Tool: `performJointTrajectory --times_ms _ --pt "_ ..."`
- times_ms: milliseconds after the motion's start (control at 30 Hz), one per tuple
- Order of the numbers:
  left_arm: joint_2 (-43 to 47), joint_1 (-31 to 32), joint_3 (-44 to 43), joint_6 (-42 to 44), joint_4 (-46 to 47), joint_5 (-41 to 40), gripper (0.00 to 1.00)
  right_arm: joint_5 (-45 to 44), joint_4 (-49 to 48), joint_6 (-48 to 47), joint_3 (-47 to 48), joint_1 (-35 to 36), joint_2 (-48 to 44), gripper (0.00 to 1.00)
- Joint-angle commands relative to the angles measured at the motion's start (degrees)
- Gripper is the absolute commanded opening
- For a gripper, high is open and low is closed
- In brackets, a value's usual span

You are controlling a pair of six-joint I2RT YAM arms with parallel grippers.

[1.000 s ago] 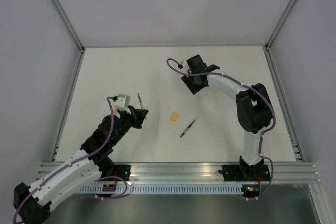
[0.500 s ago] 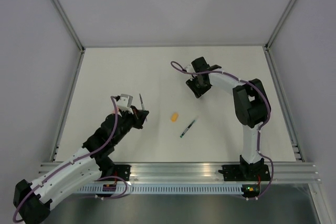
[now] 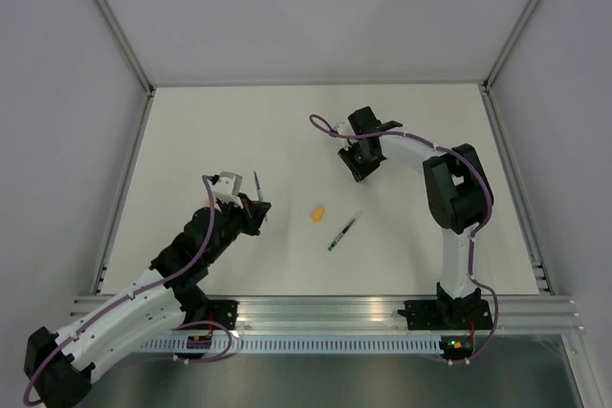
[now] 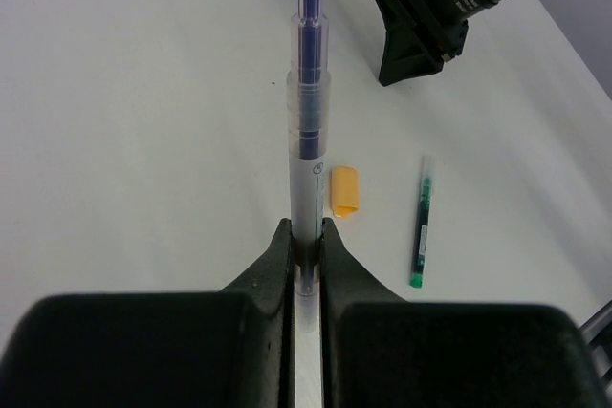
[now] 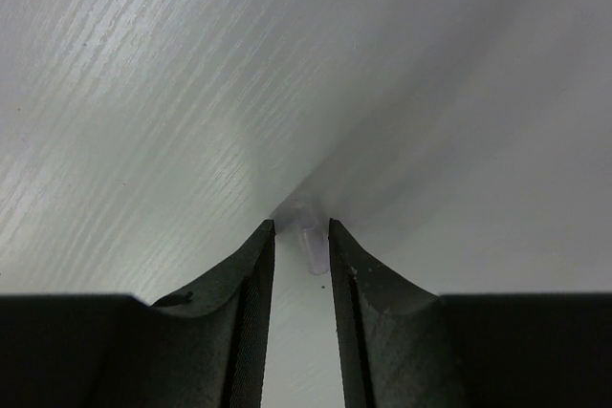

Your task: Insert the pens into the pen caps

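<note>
My left gripper is shut on the grey-silver pen, whose blue tip points away from the wrist, above the table. The bright orange pen cap lies on the table to its right and also shows in the left wrist view. The dark pen with a green end lies beyond the cap and shows in the left wrist view. My right gripper is down at the table, its jaws drawn in on a pale clear pen cap. No orange-ended pen is in view.
The white table is bounded by grey walls and a metal frame. My right gripper appears black at the top of the left wrist view.
My right gripper has moved nearer and down to the table, then settled over the pale cap. My left gripper has barely moved with its pen.
</note>
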State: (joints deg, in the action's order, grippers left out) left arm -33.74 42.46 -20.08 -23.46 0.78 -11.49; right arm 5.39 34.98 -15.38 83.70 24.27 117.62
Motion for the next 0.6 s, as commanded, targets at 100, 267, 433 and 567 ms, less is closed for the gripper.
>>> performJointTrajectory --times_ms 100,267,433,567 --pt "0.2 -0.1 -1.0 1.6 0.5 -0.3 0.02 -4.0 1.8 1.8 -4.9 0.9 -2.0 0.34" --pt "0.1 -0.1 -1.2 1.6 0.3 -0.6 0.02 -5.0 2.1 2.7 -4.6 1.7 -1.9 0.27" --pt "1.7 -0.1 -0.7 1.5 1.0 1.1 0.02 -5.5 0.4 3.6 -3.6 2.1 -0.8 0.02" --pt "2.2 0.0 -0.5 1.6 1.3 2.5 0.02 -10.0 -0.7 6.1 -3.2 2.1 -0.6 0.0"
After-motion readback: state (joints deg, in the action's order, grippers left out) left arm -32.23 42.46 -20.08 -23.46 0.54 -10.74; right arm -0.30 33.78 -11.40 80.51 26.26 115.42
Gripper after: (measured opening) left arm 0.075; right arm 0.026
